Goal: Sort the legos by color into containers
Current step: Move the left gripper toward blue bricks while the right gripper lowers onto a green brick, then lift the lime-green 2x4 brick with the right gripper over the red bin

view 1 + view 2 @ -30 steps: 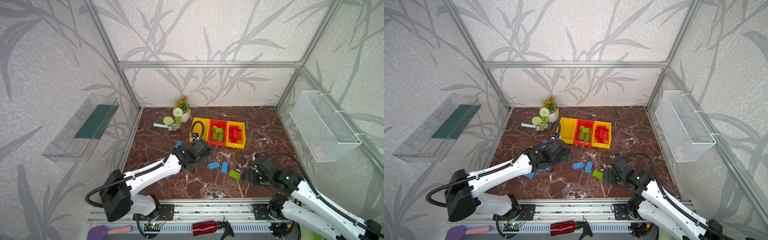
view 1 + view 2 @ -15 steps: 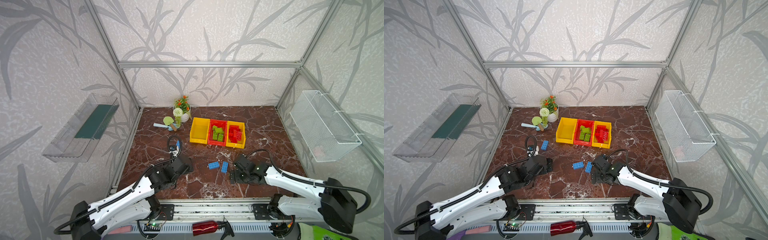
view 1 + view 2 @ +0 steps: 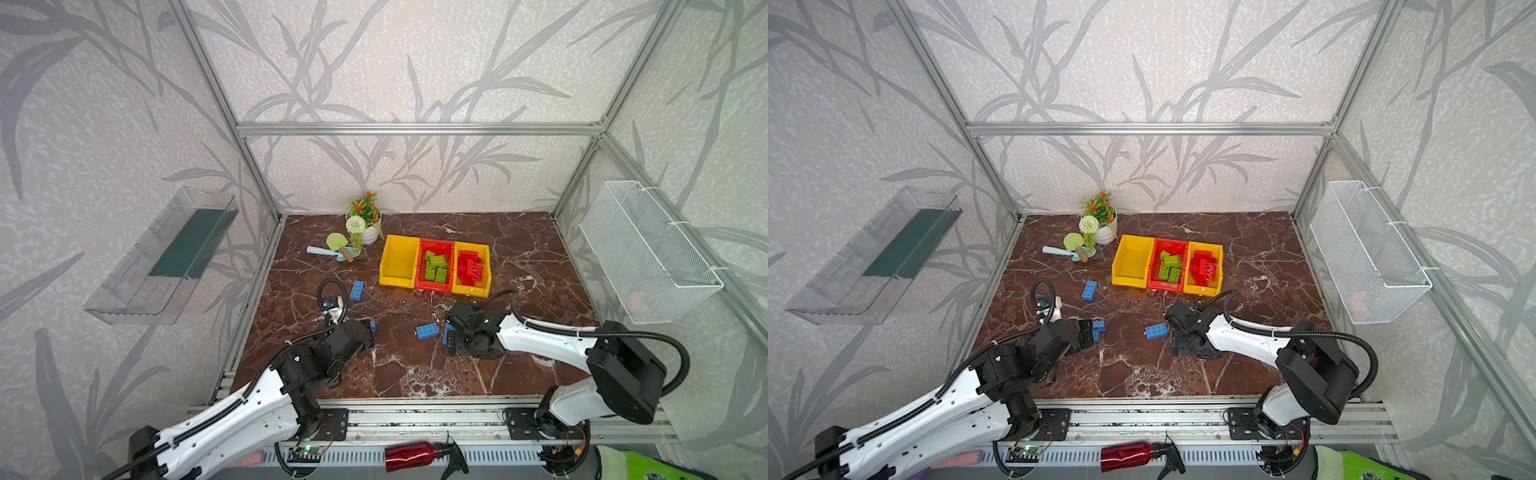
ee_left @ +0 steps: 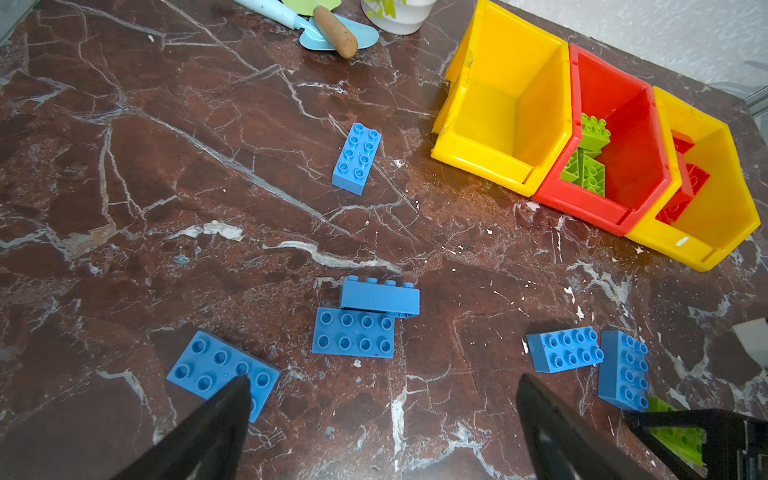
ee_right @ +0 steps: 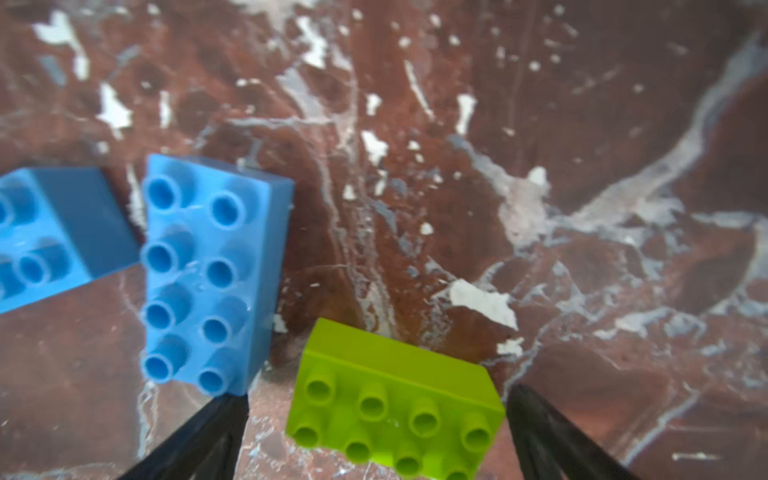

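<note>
Studs up, flat on table: lime brick, 2x4, between spread jaws of right gripper. Also spread: left gripper, by blue bricks. Bins at 12 o'clock from right gripper, holding green legos, red legos.

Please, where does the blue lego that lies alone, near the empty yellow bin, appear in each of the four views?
Both top views: the blue lego lies studs up, left of centre, just in front and left of the empty yellow bin.
Left wrist: studs up, alone, near that bin's open front.
Right wrist: not in view.
Shared landmark: that bin, seen in all but the right wrist view.
</note>
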Available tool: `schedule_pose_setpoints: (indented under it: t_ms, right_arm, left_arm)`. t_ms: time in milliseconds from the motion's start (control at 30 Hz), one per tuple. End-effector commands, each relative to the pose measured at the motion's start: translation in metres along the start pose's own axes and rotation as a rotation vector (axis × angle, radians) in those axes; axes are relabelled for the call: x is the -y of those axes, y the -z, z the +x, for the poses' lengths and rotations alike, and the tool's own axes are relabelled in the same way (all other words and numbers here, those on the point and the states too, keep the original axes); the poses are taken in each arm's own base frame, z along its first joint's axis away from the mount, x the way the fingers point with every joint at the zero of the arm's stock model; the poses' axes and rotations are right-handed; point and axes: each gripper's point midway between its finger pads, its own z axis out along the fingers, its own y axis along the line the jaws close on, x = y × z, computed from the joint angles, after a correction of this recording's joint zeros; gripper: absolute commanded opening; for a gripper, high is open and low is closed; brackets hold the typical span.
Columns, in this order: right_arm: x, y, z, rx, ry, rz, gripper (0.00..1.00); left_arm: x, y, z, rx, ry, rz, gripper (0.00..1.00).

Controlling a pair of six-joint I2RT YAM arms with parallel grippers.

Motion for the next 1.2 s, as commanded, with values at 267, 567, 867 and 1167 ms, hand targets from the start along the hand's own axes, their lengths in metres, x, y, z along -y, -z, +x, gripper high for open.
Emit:
schedule_pose_setpoints:
  t_ms: [267,567,867,1167]
  right_arm:
    - [0.021,0.005,-0.007,0.068,-0.113,0.104,0.89]
    - [0.008,-0.01,-0.003,0.021,-0.095,0.082,0.57]
    - [-0.016,0.031,-0.03,0.079,-0.003,0.033,0.47]
    - [-0.083,0.082,-0.112,0.31,0.2,-0.052,0.47]
  left_arm:
    - [-0.01,0.002,-0.008,0.039,-0.034,-0.037,0.99]
    - [-0.01,0.004,-0.011,0.034,-0.047,-0.039,0.99]
    - [-0.002,0.0,-0.011,-0.001,-0.064,-0.03,0.99]
    - [0.015,-0.031,-0.004,-0.099,-0.075,-0.034,0.99]
